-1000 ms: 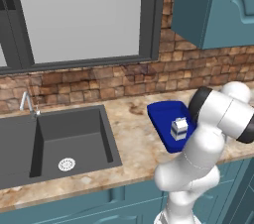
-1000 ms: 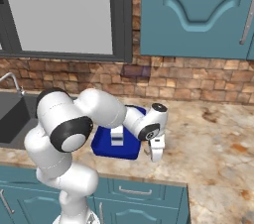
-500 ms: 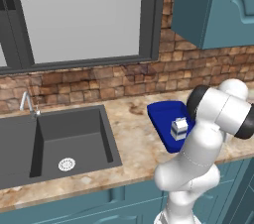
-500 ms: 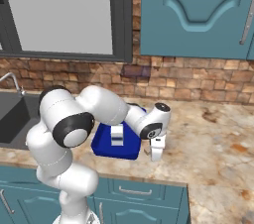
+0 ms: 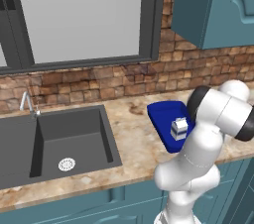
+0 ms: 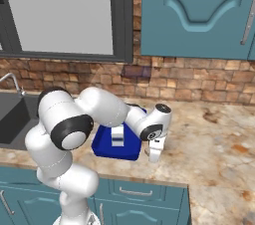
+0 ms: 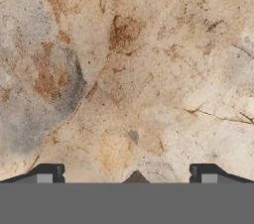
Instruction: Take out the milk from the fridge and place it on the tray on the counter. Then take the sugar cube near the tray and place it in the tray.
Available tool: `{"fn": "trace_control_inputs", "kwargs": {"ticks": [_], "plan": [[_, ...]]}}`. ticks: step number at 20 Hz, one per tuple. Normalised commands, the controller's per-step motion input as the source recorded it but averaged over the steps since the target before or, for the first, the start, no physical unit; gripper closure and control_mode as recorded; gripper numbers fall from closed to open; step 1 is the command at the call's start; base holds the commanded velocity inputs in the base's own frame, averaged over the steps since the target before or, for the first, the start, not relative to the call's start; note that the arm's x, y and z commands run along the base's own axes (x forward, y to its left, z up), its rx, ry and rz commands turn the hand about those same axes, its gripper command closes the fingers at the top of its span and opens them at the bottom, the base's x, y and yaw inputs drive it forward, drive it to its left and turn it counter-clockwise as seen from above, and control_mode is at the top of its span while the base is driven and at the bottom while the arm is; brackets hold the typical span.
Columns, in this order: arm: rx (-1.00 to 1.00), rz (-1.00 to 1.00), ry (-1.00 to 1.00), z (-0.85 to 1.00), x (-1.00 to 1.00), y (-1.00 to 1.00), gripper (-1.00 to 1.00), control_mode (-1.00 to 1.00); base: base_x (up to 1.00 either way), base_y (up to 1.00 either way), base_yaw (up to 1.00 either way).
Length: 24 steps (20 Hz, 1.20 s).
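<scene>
Counter (image 6: 214, 139) scene, second half of the task. The milk (image 6: 117, 136) stands upright inside the tray (image 6: 107, 147), roughly at its middle, with nothing gripping it; from the left base view the same carton (image 5: 178, 129) sits toward the 4 o'clock part of the tray (image 5: 161, 119), the tray itself partly masked by the arm. The first step therefore reads as finished. The pincer (image 6: 155, 158) hangs just off the tray's edge at 3 o'clock in the right base view, pointing straight down at the stone, with its jaws spread fully apart and nothing between them. Compared with a second ago, the carton and tray have not moved, while the hand has sunk a little lower and edged slightly toward the tray; the jaws were wide then as well. This suggests a descent for the sugar cube, not any further business with the milk. In the hand view the pincer (image 7: 126, 173) looks down on bare speckled counter (image 7: 149, 69), one fingertip (image 7: 47, 173) at 7 o'clock and its partner at 5 o'clock. A small brownish peak (image 7: 135, 177) shows at 6 o'clock between them; it may be the cube, but it is too cropped to tell. If so, a gentle closing on so tiny a piece is what remains, then a short carry toward 9 o'clock into the tray.
</scene>
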Motion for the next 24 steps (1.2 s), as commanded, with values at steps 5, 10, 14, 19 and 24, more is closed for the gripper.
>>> {"fn": "trace_control_inputs", "kwargs": {"ticks": [5, 10, 14, 19, 24], "plan": [[0.0, -0.05, 0.0, 0.0, -0.07, 0.06, -1.0, -1.0, 0.0, 0.0, 0.0], [0.0, -0.01, 0.0, 0.0, 0.0, 0.13, -1.0, -1.0, 0.0, 0.0, 0.0], [0.0, 0.0, 0.0, 0.0, 0.02, 0.12, -1.0, -1.0, 0.0, 0.0, 0.0], [0.01, 0.0, 0.02, -0.01, 0.0, 0.02, 1.0, -1.0, 0.0, 0.0, 0.0], [0.02, -0.01, 0.0, 0.0, 0.0, 0.0, 1.0, -1.0, 0.0, 0.0, 0.0]]}}
